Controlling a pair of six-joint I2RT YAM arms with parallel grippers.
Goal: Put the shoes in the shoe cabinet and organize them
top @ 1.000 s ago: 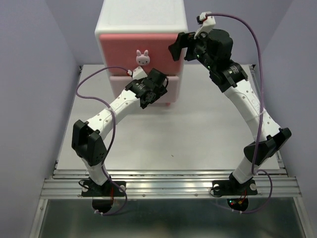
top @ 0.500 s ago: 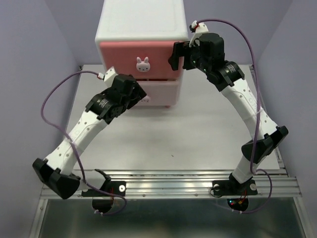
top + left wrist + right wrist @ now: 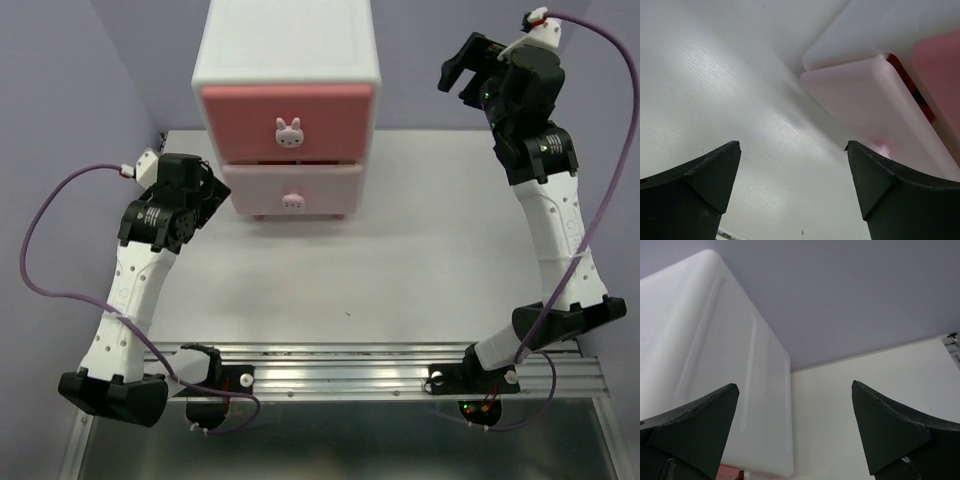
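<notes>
The shoe cabinet (image 3: 288,45) is seen at the upper centre of the top view. It is set on the far part of a pale grey worktop (image 3: 400,270), which is enclosed on three sides by a lavender wall (image 3: 80,80). Its darker pink upper drawer (image 3: 335,115) carries a white bunny knob (image 3: 289,130), and both this and the paler lower drawer (image 3: 250,185) are seen pushed in, or very nearly so. In the left wrist view a thin dark red strip (image 3: 910,85) is shown in the gap above the pale front (what it belongs to cannot be told).

The left tool (image 3: 212,188) is found at the left of the frame, at mid height over the worktop, near the cabinet's lower left corner and apart from it. Its fingers are spread, and nothing is held between them. The right tool (image 3: 455,72) is held high at the upper right, to the right of the cabinet and clear of it. Its fingers are likewise spread with nothing gripped, and the cabinet's white side, the wall and a patch of worktop are framed between them.

A ribbed metal rail (image 3: 350,372) is laid across the lower frame, and both arm bases are bolted to it. A purple cable (image 3: 40,240) is looped from each arm.
</notes>
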